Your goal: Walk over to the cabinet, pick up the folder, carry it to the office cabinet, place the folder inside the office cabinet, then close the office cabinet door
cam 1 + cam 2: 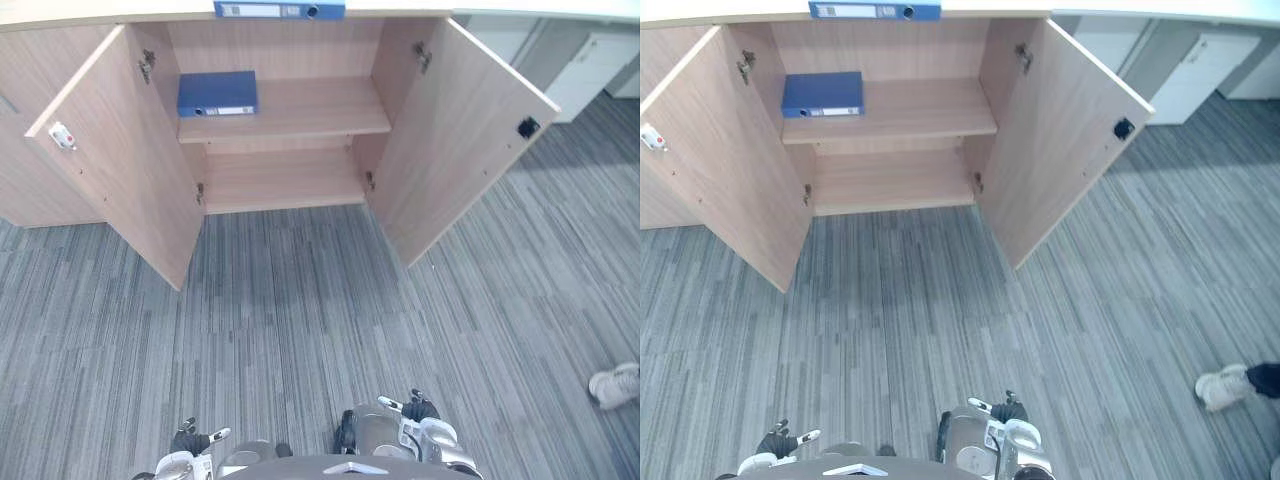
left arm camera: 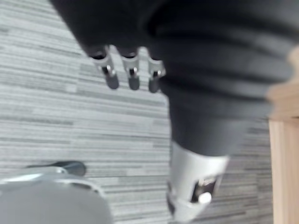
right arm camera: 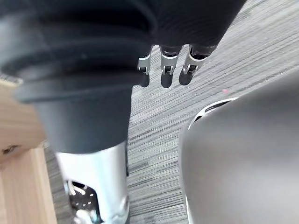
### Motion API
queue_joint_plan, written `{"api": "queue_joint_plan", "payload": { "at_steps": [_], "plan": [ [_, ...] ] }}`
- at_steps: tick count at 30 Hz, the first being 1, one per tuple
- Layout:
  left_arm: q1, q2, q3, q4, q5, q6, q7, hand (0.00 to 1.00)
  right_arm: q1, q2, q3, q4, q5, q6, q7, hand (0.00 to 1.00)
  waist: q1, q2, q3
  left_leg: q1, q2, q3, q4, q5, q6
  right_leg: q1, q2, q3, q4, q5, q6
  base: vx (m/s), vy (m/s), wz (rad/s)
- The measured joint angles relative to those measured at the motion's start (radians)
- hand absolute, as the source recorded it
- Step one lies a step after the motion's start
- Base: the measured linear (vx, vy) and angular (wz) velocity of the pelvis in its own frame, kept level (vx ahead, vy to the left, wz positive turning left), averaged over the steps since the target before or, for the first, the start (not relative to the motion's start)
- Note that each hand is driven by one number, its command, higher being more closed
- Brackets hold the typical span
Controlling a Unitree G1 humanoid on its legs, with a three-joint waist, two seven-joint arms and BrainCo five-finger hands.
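Grey carpet [image 1: 300, 330] is seen nearest, with the left hand [image 1: 190, 441] and right hand [image 1: 420, 410] hung low, fingers straight and a bit apart, nothing held. Farther off, the wooden cabinet [image 1: 320, 108] is stood with both doors open. A blue folder [image 1: 217, 93] is laid flat on the upper shelf's left, its white spine label unreadable. A second blue folder [image 1: 280, 9] is laid on top.

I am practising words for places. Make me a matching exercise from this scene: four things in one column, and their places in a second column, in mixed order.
Things:
1. blue folder inside the cabinet
2. white shoe
3. black fitting
4. white fitting

Places:
A. on the open left door
B. on the carpet
C. on the upper shelf
D. on the open right door

Pairs: 1-C, 2-B, 3-D, 4-A.
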Motion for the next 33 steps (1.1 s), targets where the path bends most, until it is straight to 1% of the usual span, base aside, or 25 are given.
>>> {"api": "queue_joint_plan", "payload": {
  "at_steps": [2,4,5,6,7,8,9,10,11,12,13,15,17,19,20,21,22,24,26,27,29,30,31,32,33],
  "plan": [
    [-0.016,0.000,0.000,-0.001,0.000,-0.002,0.000,0.00,-0.019,-0.002,0.008,-0.002,0.000,-0.004,0.000,0.00,-0.009,0.002,0.011,0.037,0.015,-0.035,-0.030,-0.009,-0.016,-0.068,0.027,-0.041,-0.128,0.007,-0.021,0.32,-0.041,0.46],
    [-0.014,-0.002,0.000,-0.001,0.000,-0.003,-0.001,0.00,-0.031,-0.005,0.010,-0.007,0.002,-0.007,0.000,0.00,-0.015,0.005,0.027,0.060,0.027,-0.047,-0.029,-0.025,-0.044,-0.091,0.056,-0.040,-0.248,0.069,-0.037,0.40,-0.077,0.41],
    [-0.004,0.000,0.003,-0.001,0.000,-0.004,-0.001,0.00,-0.027,-0.003,0.015,-0.010,0.004,-0.008,0.000,0.00,-0.019,-0.001,0.029,0.081,0.029,-0.067,-0.027,-0.042,-0.074,-0.089,0.074,-0.033,-0.349,0.160,-0.060,0.57,-0.131,0.66],
    [0.012,0.003,0.015,-0.003,0.000,-0.006,-0.004,0.00,-0.016,0.004,0.020,-0.010,0.016,-0.010,0.000,0.00,-0.024,-0.028,0.030,0.110,0.015,-0.088,-0.017,-0.058,-0.101,-0.079,0.056,-0.031,-0.397,0.293,-0.117,0.51,-0.146,0.57],
    [0.008,-0.011,0.031,0.003,0.000,-0.008,-0.004,0.00,-0.023,0.000,0.017,-0.010,0.026,-0.010,0.002,0.00,-0.021,-0.016,0.034,0.125,0.037,-0.092,-0.003,-0.072,-0.106,-0.075,0.064,-0.041,-0.359,0.268,-0.112,0.61,-0.211,0.51],
    [0.012,-0.022,0.052,-0.005,0.000,-0.014,-0.013,0.00,-0.033,-0.003,0.018,-0.017,0.024,-0.009,0.001,0.00,-0.019,0.010,0.036,0.079,0.066,-0.087,0.117,-0.065,-0.117,-0.054,0.077,-0.057,-0.360,0.224,-0.125,0.50,-0.195,0.25],
    [0.013,-0.031,0.063,-0.010,0.000,-0.017,-0.019,0.00,-0.032,-0.002,0.019,-0.025,0.022,-0.009,0.001,0.00,-0.016,0.020,0.042,0.044,0.078,-0.081,0.201,-0.059,-0.122,-0.039,0.084,-0.062,-0.365,0.215,-0.130,0.49,-0.194,0.31],
    [0.016,-0.050,0.086,-0.012,0.000,-0.019,-0.022,0.00,-0.026,-0.006,0.037,-0.048,0.020,-0.008,0.001,0.00,-0.016,0.031,0.050,-0.052,0.105,-0.063,0.427,-0.004,-0.114,0.007,0.091,-0.068,-0.389,0.192,-0.132,0.38,-0.161,0.15],
    [0.019,-0.059,0.104,-0.016,-0.002,-0.019,-0.025,0.00,-0.023,-0.007,0.040,-0.051,0.021,-0.007,0.001,0.00,-0.012,0.034,0.054,-0.101,0.128,-0.055,0.544,0.021,-0.117,0.038,0.096,-0.067,-0.404,0.184,-0.135,0.49,-0.180,0.13],
    [0.030,-0.064,0.123,-0.035,-0.001,-0.020,-0.028,0.00,-0.014,-0.004,0.040,-0.055,0.027,-0.006,0.000,0.00,-0.004,0.037,0.059,-0.161,0.181,-0.022,0.726,0.022,-0.115,0.105,0.107,-0.070,-0.430,0.168,-0.140,0.56,-0.198,0.05],
    [0.030,-0.064,0.128,-0.046,-0.001,-0.022,-0.031,0.00,0.001,0.003,0.042,-0.069,0.034,-0.007,-0.001,0.00,0.006,0.030,0.064,-0.205,0.229,0.010,0.826,0.021,-0.114,0.170,0.111,-0.069,-0.448,0.155,-0.148,0.44,-0.147,0.03],
    [0.036,-0.065,0.139,-0.076,-0.002,-0.026,-0.039,0.00,0.010,0.010,0.047,-0.082,0.040,-0.008,-0.002,0.00,0.023,0.018,0.069,-0.281,0.264,0.034,0.866,0.019,-0.111,0.247,0.108,-0.058,-0.486,0.131,-0.140,0.33,-0.092,-0.05],
    [0.029,-0.071,0.137,-0.087,-0.001,-0.036,-0.042,0.00,0.010,0.009,0.046,-0.082,0.050,-0.007,-0.003,0.00,0.030,0.020,0.066,-0.366,0.283,0.051,0.827,0.015,-0.114,0.281,0.105,-0.053,-0.508,0.110,-0.128,0.26,-0.010,-0.08],
    [0.002,-0.084,0.137,-0.096,0.002,-0.028,-0.040,0.00,0.019,0.022,0.041,-0.090,0.059,-0.005,-0.003,0.00,0.039,0.020,0.065,-0.412,0.280,0.095,0.668,-0.002,-0.103,0.326,0.095,-0.035,-0.527,0.098,-0.113,0.28,0.091,-0.18],
    [-0.004,-0.084,0.136,-0.104,0.002,-0.018,-0.037,0.00,0.029,0.036,0.036,-0.105,0.059,-0.005,-0.003,0.00,0.044,0.017,0.064,-0.414,0.264,0.112,0.517,-0.002,-0.106,0.351,0.083,-0.023,-0.537,0.086,-0.094,0.30,0.158,-0.23],
    [-0.008,-0.085,0.136,-0.105,0.002,-0.018,-0.037,0.00,0.033,0.040,0.036,-0.113,0.059,-0.004,-0.003,0.00,0.045,0.017,0.064,-0.415,0.252,0.110,0.455,0.003,-0.110,0.359,0.077,-0.015,-0.538,0.080,-0.085,0.25,0.160,-0.29],
    [-0.010,-0.087,0.137,-0.104,0.001,-0.017,-0.033,0.00,0.038,0.045,0.035,-0.119,0.059,-0.004,-0.003,0.00,0.049,0.015,0.061,-0.415,0.236,0.101,0.367,0.023,-0.111,0.363,0.069,0.001,-0.536,0.070,-0.070,0.25,0.204,-0.39],
    [-0.008,-0.092,0.141,-0.102,-0.001,-0.009,-0.019,0.00,0.054,0.050,0.036,-0.118,0.059,0.002,-0.004,0.00,0.060,0.008,0.037,-0.400,0.205,0.083,0.277,0.121,-0.111,0.358,0.053,0.047,-0.524,0.041,-0.039,0.26,0.239,-0.60],
    [-0.001,-0.066,0.158,-0.098,-0.001,-0.007,-0.019,0.00,0.083,0.078,0.035,-0.117,0.056,0.004,-0.003,0.00,0.064,-0.052,-0.016,-0.351,0.165,0.166,0.265,0.081,-0.091,0.348,-0.007,0.111,-0.476,0.011,-0.013,0.36,0.268,-0.74],
    [0.003,-0.062,0.158,-0.089,-0.001,-0.005,-0.019,0.00,0.085,0.086,0.033,-0.117,0.055,0.004,-0.003,0.00,0.067,-0.060,-0.024,-0.334,0.163,0.189,0.263,0.071,-0.084,0.335,-0.019,0.120,-0.445,0.011,-0.013,0.37,0.227,-0.83],
    [-0.013,-0.050,0.152,-0.063,-0.001,0.004,-0.019,0.00,0.074,0.105,0.038,-0.118,0.048,0.003,0.000,0.00,0.062,-0.072,-0.033,-0.246,0.146,0.248,0.233,0.034,-0.062,0.235,-0.049,0.153,-0.187,0.041,0.016,0.36,0.265,-0.78],
    [-0.018,-0.050,0.143,-0.062,-0.001,0.006,-0.019,0.00,0.068,0.106,0.038,-0.119,0.042,0.003,0.001,0.00,0.058,-0.071,-0.033,-0.225,0.142,0.251,0.222,0.029,-0.057,0.195,-0.058,0.160,-0.101,0.065,0.026,0.26,0.191,-0.28],
    [-0.034,-0.055,0.122,-0.060,-0.001,0.009,-0.020,0.00,0.056,0.109,0.038,-0.119,0.029,0.000,0.003,0.00,0.037,-0.059,-0.026,-0.184,0.134,0.249,0.202,0.020,-0.052,0.135,-0.075,0.158,0.042,0.070,0.028,0.32,0.128,0.09],
    [-0.055,-0.075,0.114,-0.058,-0.002,0.010,-0.021,0.00,0.049,0.111,0.042,-0.118,0.018,0.000,0.009,0.00,0.030,-0.064,-0.029,-0.117,0.127,0.247,0.162,0.013,-0.052,0.078,-0.078,0.138,0.140,0.045,0.012,0.39,0.102,0.21],
    [-0.057,-0.088,0.112,-0.056,-0.003,0.010,-0.022,0.00,0.048,0.111,0.042,-0.118,0.018,0.000,0.012,0.00,0.027,-0.063,-0.029,-0.070,0.128,0.246,0.128,0.014,-0.052,0.057,-0.076,0.109,0.132,0.013,0.009,0.45,0.063,0.23]
  ]
}}
